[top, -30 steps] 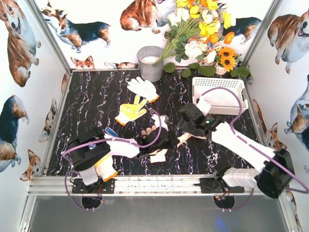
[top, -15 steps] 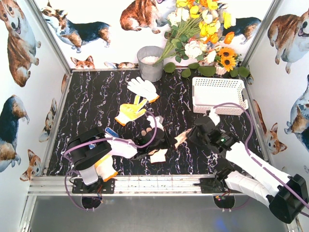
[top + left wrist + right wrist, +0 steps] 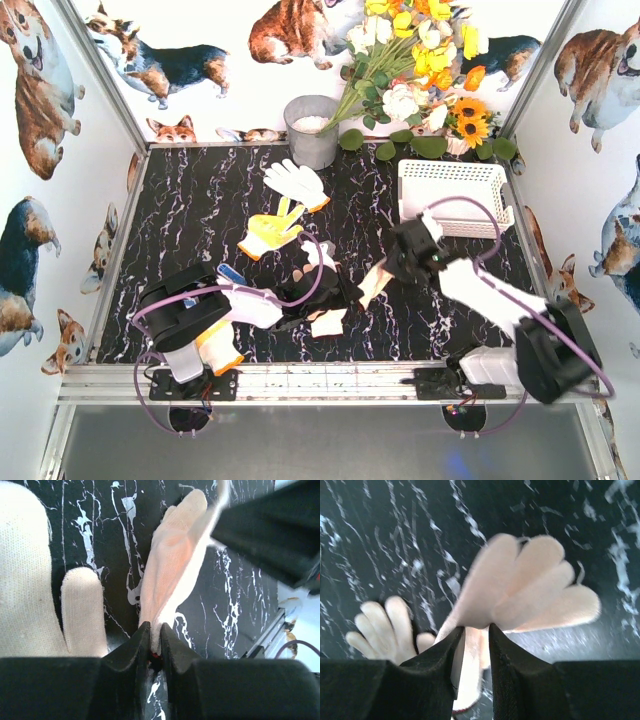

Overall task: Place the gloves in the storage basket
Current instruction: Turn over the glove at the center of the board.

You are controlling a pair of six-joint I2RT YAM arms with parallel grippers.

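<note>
From above, the right gripper (image 3: 393,270) has swung back in from where it stood half a second ago. It now sits just off the near left corner of the storage basket (image 3: 455,166). The beige glove (image 3: 374,284) has hardly shifted in that time. It is outside the basket, on its near left side, and its far end runs to the left gripper (image 3: 335,293), farther from the basket. A white glove (image 3: 295,181) and a yellow-palmed glove (image 3: 270,230) lie well to the basket's left, just where they were a second ago. So one glove is in hand, and I can see none in the basket.

In the left wrist view, the left gripper (image 3: 152,652) is clenched on the red-trimmed cuff of the beige glove (image 3: 172,565). The glove stretches away toward the dark right gripper (image 3: 270,530), and a cream glove (image 3: 30,580) lies alongside.

In the right wrist view, the right gripper (image 3: 472,650) is part open at the beige glove (image 3: 530,595), whose fingers fan out, blurred. Only the left arm appears to grip the glove — I judge the left must let go before the glove can travel to the basket.
</note>
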